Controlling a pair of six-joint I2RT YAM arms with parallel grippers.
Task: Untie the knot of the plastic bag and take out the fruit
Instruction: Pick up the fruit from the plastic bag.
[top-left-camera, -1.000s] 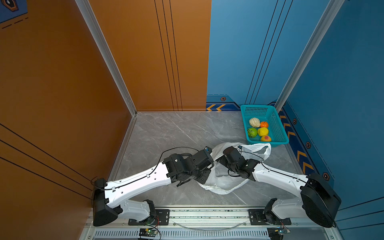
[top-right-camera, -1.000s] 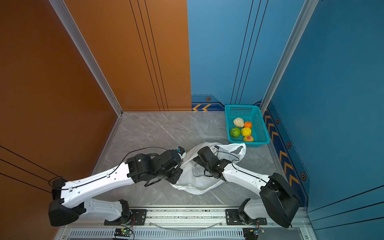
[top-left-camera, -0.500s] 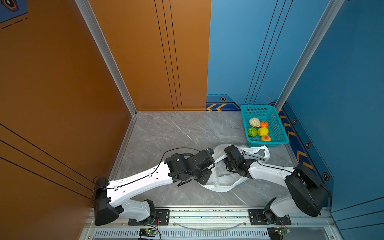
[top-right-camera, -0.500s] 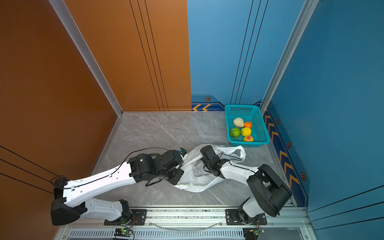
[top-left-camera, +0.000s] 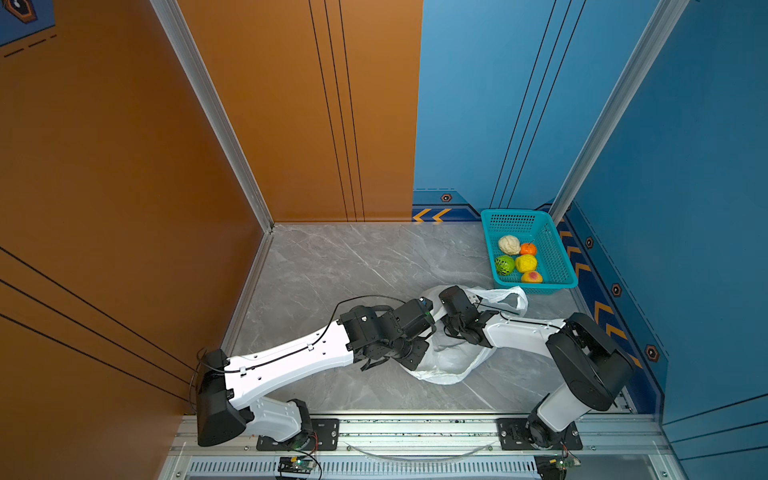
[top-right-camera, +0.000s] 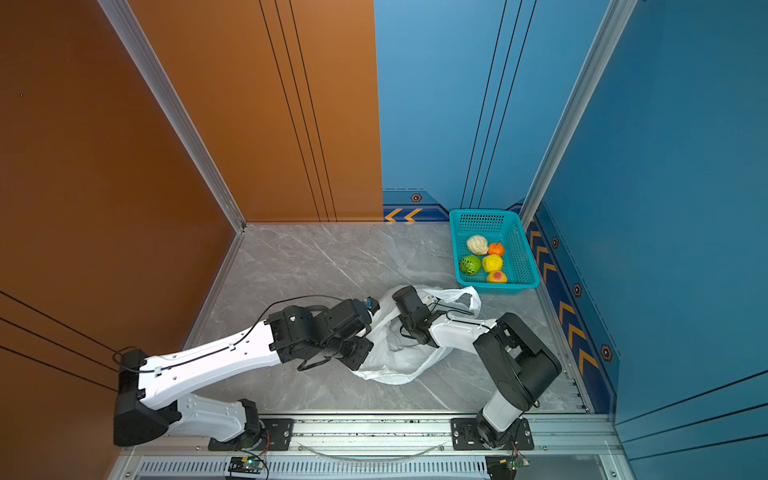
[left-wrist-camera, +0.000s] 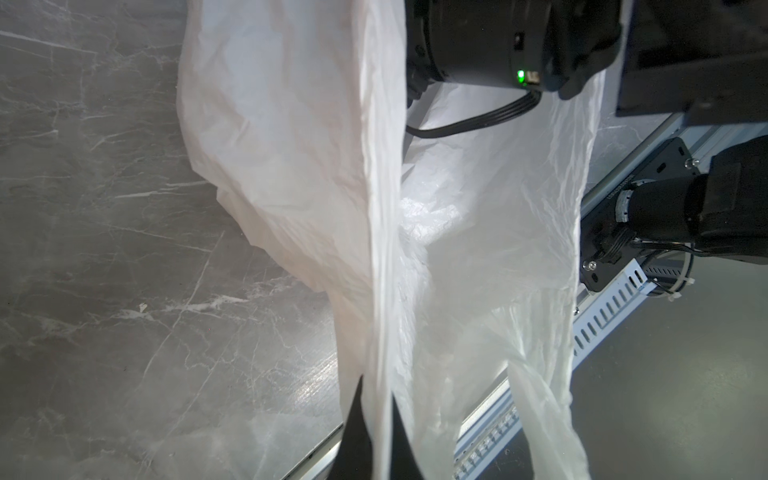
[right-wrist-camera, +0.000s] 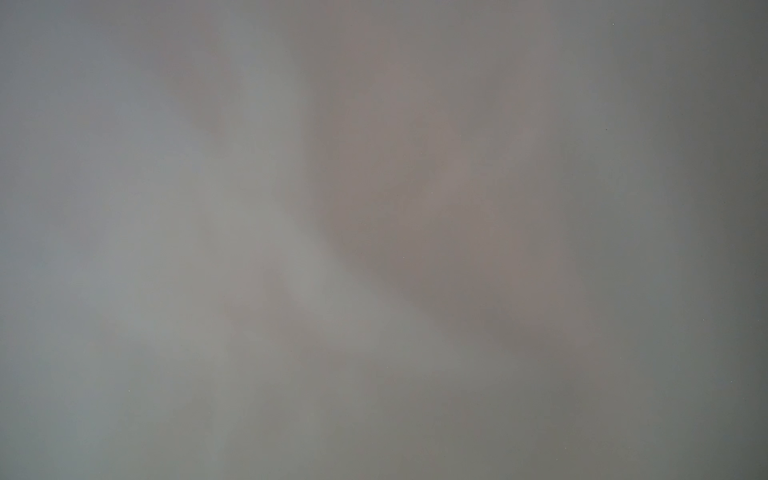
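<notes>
at the worktop's (top-left-camera: 332, 270) five o'clock, left fingers (left-wrist-camera: 356, 440) pinch the plastic bag (top-left-camera: 453, 365); right fingers hidden inside, state unclear. best: hold mouth taut so no film gets caught.

Both my arms are glossy white shells joined by bulky black motor housings: left arm (top-left-camera: 291, 361), right arm (top-left-camera: 519, 334). Behind the left pincer (left-wrist-camera: 380, 436), with its slim black fingers (left-wrist-camera: 355, 432), a thin black cable (top-left-camera: 365, 296) arcs back to the white link.
</notes>
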